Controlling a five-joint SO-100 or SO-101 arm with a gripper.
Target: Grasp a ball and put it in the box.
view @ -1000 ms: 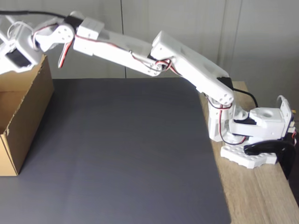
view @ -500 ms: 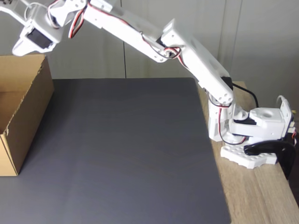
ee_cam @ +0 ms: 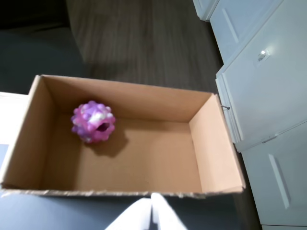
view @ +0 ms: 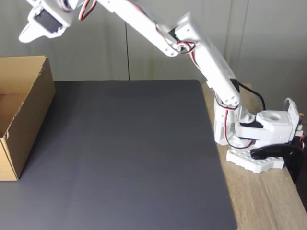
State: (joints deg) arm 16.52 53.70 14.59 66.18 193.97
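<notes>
The ball (ee_cam: 93, 122) sat inside the box (ee_cam: 211, 143), on the floor toward its left end in the wrist view, close to the far wall. The gripper (ee_cam: 151, 211) hung above the box's near rim, its white fingertips pressed together with nothing between them. In the fixed view, the gripper (view: 26, 34) was raised high above the box (view: 29, 105), over the dark mat (view: 129, 153).

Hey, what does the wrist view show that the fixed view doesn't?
Wrist view: the ball lying on the box floor toward the left, and white cabinets to the right. Fixed view: the arm raised above the box, its base, and the dark mat. Both: the open box and the gripper, fingers together.
</notes>
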